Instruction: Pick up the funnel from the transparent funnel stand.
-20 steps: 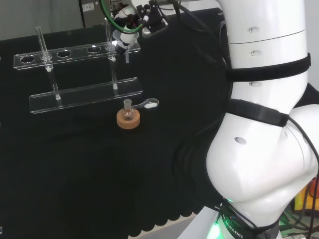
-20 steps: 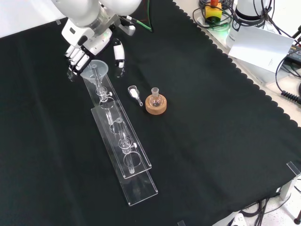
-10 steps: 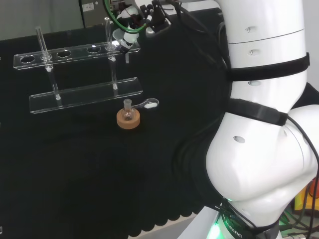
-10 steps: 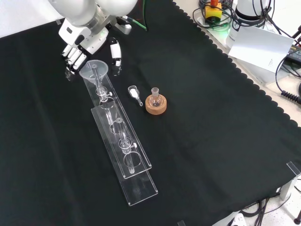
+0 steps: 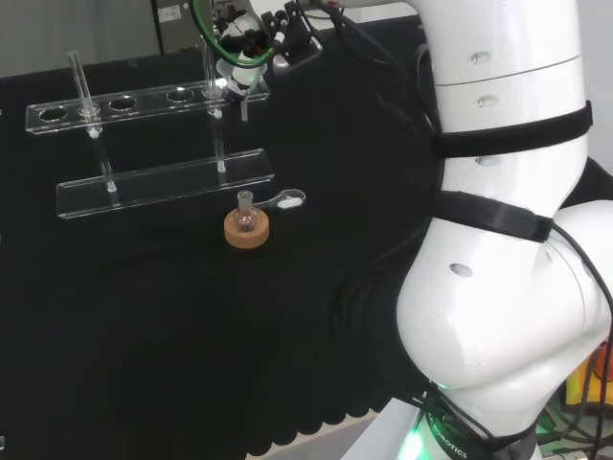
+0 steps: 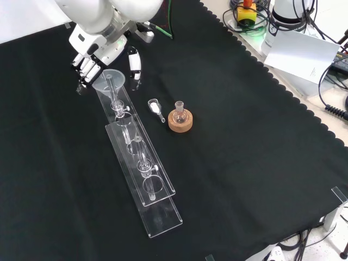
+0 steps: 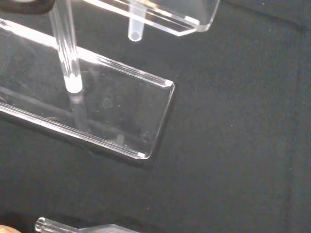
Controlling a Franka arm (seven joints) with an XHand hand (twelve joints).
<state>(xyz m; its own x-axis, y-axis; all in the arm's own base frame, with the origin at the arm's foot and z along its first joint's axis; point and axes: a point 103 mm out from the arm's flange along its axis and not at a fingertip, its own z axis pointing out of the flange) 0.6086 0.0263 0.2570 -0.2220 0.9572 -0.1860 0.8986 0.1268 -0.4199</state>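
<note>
One funnel (image 6: 109,81) sits in the end hole of the transparent funnel stand (image 6: 142,175), its stem hanging through the top plate, as the wrist view shows from above. In the front view the hand (image 6: 103,51) hovers at the funnel's rim, fingers on one side and thumb on the other, spread and not yet closed on it. To do this well, I judge the fingers and thumb should close on the cone just under the rim, then lift straight up until the stem clears the hole, so the stand is not dragged. Also on the bench: one small flask (image 6: 179,112) on one cork ring (image 6: 180,122), and one small scoop (image 6: 156,106) beside it.
</note>
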